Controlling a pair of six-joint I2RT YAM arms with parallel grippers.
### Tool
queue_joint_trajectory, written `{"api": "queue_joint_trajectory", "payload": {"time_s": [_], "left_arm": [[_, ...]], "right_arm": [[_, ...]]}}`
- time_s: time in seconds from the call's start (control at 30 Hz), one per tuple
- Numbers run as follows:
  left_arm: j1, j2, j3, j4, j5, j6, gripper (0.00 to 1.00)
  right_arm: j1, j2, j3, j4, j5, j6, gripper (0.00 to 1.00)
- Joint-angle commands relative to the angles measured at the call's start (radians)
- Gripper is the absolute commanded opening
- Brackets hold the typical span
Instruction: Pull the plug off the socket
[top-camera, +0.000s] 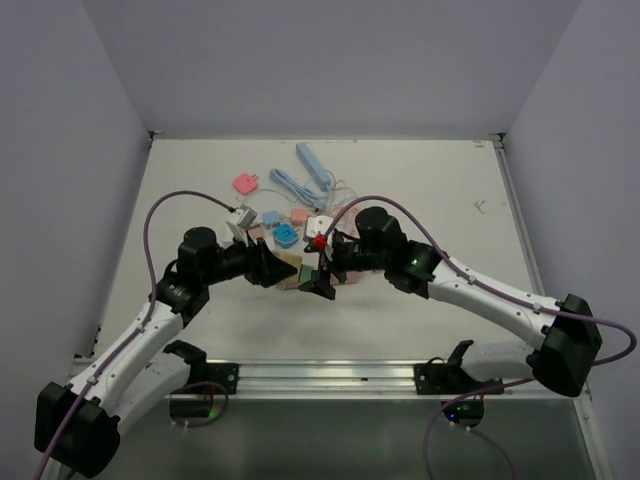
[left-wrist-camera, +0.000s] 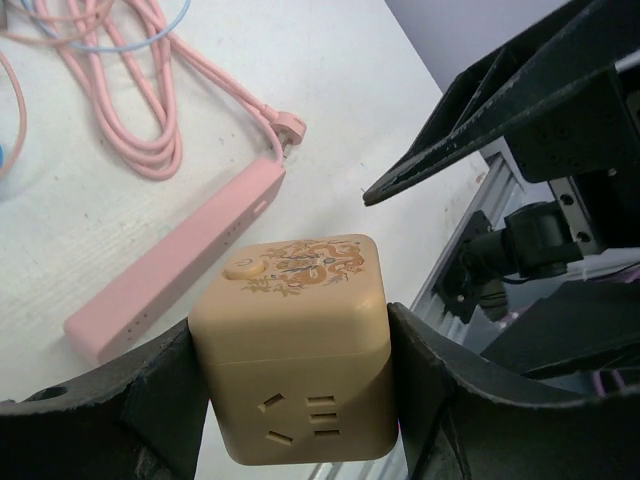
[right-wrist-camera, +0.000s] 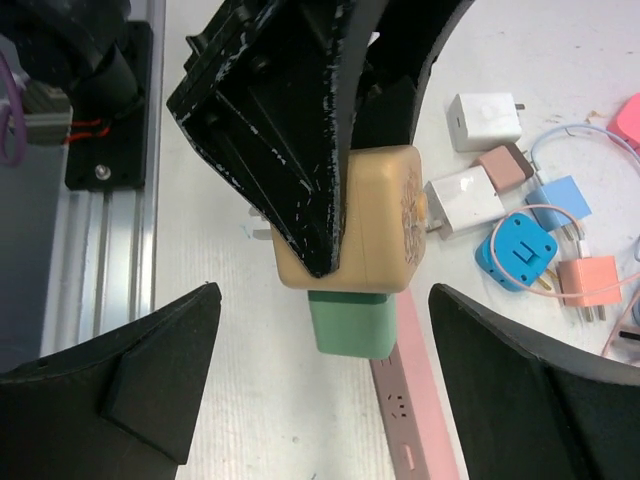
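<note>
L gripper (left-wrist-camera: 295, 400) clamps socket (left-wrist-camera: 290, 320), green plug (right-wrist-camera: 350, 322) attached

cube socket (left-wrist-camera: 290, 340) clamped between left gripper (left-wrist-camera: 295, 395) fingers, over the middle of the table (top-camera: 430, 180); plug (right-wrist-camera: 350, 322) seated in its face on the right gripper (right-wrist-camera: 322, 300) side, sitting between those spread fingers, touching neither. power strip (left-wrist-camera: 170, 280) on the table just beyond the socket, cable (left-wrist-camera: 120, 110) behind it, chargers (right-wrist-camera: 520, 250) clustered further back
</note>
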Motion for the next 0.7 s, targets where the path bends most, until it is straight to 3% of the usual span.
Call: {"api": "queue_joint_trajectory", "payload": {"time_s": [0.0, 0.23, 0.47, 0.67], "left_arm": [[-0.004, -0.052, 0.074, 0.055, 0.013, 0.158, 0.0], [-0.004, -0.116, 0.128, 0.027, 0.06, 0.308, 0.0], [-0.004, -0.189, 0.162, -0.077, 0.201, 0.424, 0.0], [-0.004, -0.204, 0.172, -0.083, 0.279, 0.467, 0.0]], "right_arm": [[-0.022, -0.061, 0.01, -0.005, 0.033, 0.122, 0.89], [-0.057, -0.064, 0.037, -0.077, -0.031, 0.136, 0.89], [-0.193, 0.014, 0.109, -0.125, -0.321, 0.14, 0.84], [-0.209, 0.078, 0.213, -0.235, -0.481, 0.071, 0.83]]}}
